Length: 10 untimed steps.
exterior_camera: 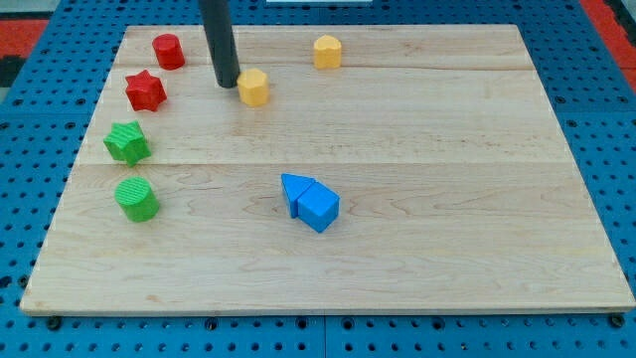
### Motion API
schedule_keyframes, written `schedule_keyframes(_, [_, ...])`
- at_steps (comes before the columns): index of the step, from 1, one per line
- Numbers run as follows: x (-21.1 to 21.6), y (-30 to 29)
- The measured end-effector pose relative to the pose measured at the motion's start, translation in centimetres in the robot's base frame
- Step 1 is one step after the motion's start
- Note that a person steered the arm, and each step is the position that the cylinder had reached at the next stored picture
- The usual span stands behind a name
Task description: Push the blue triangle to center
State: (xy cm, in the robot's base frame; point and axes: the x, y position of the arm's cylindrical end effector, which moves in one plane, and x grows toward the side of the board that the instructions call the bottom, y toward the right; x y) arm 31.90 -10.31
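While my tip [228,83] nears the yellow block [254,88], the blue triangle [296,188] sits against the blue cube.

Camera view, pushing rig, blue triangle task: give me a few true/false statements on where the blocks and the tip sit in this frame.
1. My tip is right next to the blue triangle. False: it is near the view's top, just left of a yellow block.
2. The blue triangle touches the blue cube. True.
3. The red star lies at the view's right edge. False: it is on the view's left, below the red cylinder.
4. The green star sits above the green cylinder in the view. True.
5. Only one yellow block is on the board. False: a second yellow block lies farther right.
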Motion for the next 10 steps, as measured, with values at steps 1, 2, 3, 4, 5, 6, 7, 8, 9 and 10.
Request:
schedule_keyframes(1, [2.4,2.6])
schedule_keyframes(2, [2.2,6.4])
schedule_keyframes(3, [3.6,9.2])
schedule_keyframes(4, [5.5,3.6])
schedule_keyframes(5, [13.0,2.4])
schedule_keyframes(6, [18.7,2.9])
schedule_keyframes(7, [20.4,5.3])
schedule_keyframes(8, [18.5,9.6])
schedule_keyframes(9, [17.1,8.4])
schedule_keyframes(10, [17.5,4.9])
